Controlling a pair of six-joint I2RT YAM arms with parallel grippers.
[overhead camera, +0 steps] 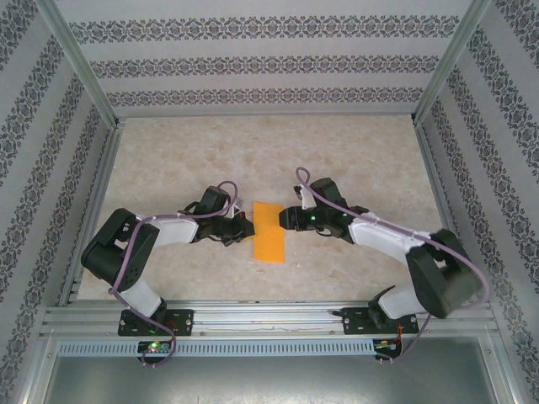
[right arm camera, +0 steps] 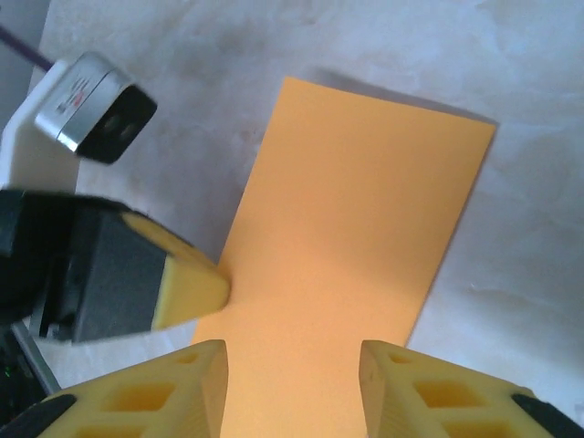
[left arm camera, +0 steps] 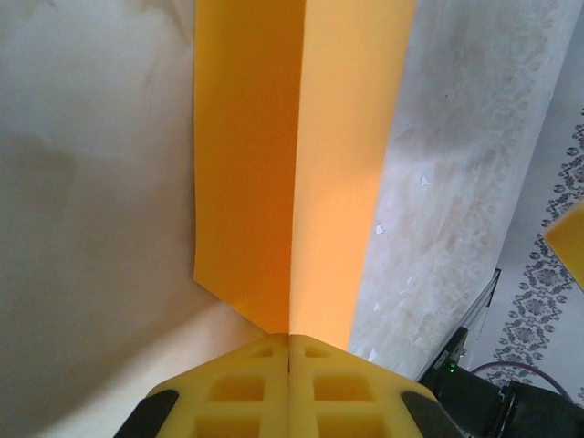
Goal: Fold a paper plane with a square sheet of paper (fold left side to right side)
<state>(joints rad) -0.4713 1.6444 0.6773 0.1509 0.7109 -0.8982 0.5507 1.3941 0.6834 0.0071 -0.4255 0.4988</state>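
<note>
Left gripper (left arm camera: 289, 340) closed, tips on the nearest edge of the square sheet of paper (overhead camera: 269, 231) (folded, lying flat). Right gripper (right arm camera: 292, 354) apart, sheet just ahead. Risk: the left tips drag and skew the crease.

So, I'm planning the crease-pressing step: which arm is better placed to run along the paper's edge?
Left, probably: the left gripper is shut with its tip on the edge of the paper; the right gripper stands open above it.

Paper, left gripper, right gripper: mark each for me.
paper (overhead camera: 269, 232), top view, middle of the sheet.
left gripper (left arm camera: 289, 341), left wrist view, seam between its shut fingertips.
right gripper (right arm camera: 292, 351), right wrist view, gap midway between its open fingertips.
</note>
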